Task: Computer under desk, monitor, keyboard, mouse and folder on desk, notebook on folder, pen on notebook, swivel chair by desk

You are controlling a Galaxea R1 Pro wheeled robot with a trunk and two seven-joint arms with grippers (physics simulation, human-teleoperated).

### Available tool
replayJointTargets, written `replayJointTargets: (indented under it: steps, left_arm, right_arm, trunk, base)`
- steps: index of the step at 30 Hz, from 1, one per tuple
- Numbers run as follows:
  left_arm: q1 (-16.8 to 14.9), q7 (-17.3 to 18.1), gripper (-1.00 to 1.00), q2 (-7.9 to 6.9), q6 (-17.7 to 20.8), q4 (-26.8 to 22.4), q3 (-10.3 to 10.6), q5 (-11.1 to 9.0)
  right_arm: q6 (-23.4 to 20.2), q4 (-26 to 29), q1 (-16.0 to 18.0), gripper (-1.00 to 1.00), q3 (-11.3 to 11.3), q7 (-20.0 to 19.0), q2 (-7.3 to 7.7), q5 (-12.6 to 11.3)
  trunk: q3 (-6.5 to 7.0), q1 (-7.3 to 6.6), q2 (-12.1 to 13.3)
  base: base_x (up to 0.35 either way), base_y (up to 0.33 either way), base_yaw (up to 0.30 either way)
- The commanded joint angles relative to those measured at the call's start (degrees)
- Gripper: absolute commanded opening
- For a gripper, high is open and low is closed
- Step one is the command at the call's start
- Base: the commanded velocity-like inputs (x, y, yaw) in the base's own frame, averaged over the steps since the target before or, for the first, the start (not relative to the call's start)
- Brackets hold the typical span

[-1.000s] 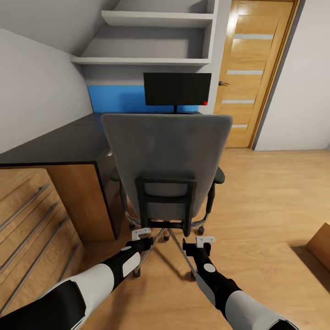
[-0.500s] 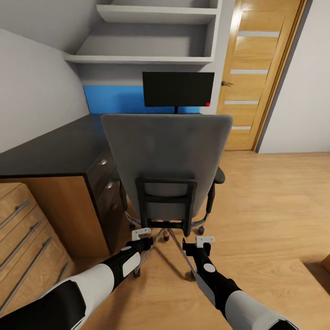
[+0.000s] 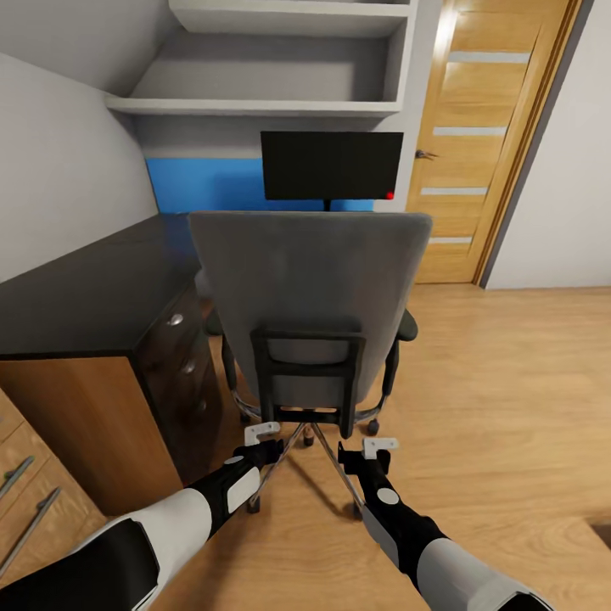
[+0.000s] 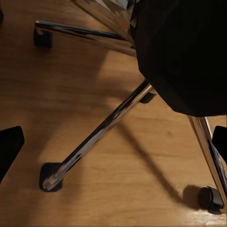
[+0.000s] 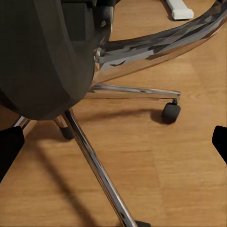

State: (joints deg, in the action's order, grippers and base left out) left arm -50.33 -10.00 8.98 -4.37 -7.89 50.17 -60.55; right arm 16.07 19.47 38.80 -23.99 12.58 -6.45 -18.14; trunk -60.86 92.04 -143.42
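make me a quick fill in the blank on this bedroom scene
1. The swivel chair shows its ____ to the head camera.
2. The monitor stands on the desk, beyond the ____.
3. The door is made of ____.
4. The left gripper and right gripper hang low near the chair's chrome ____.

Missing words: back; chair; wood; base
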Motion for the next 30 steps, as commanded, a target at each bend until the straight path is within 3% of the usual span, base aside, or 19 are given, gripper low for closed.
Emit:
replayJointTargets:
  steps: [1,30]
  left_arm:
    - [0.0,-0.3,1.00,-0.01,-0.2,0.0,0.2,-0.4]
    - [0.0,-0.4,1.00,-0.01,-0.2,0.0,0.2,-0.4]
  right_arm:
    - [0.3,0.0,0.1,1.00,-0.2,0.4,0.03,-0.3]
    - [0.3,0.0,0.1,1.00,-0.2,0.6,0.03,-0.3]
  trunk:
    - [-0.04,0.02,0.0]
    - [-0.04,0.02,0.0]
  base:
    - [0.320,0.000,0.000]
    - [0.316,0.000,0.000]
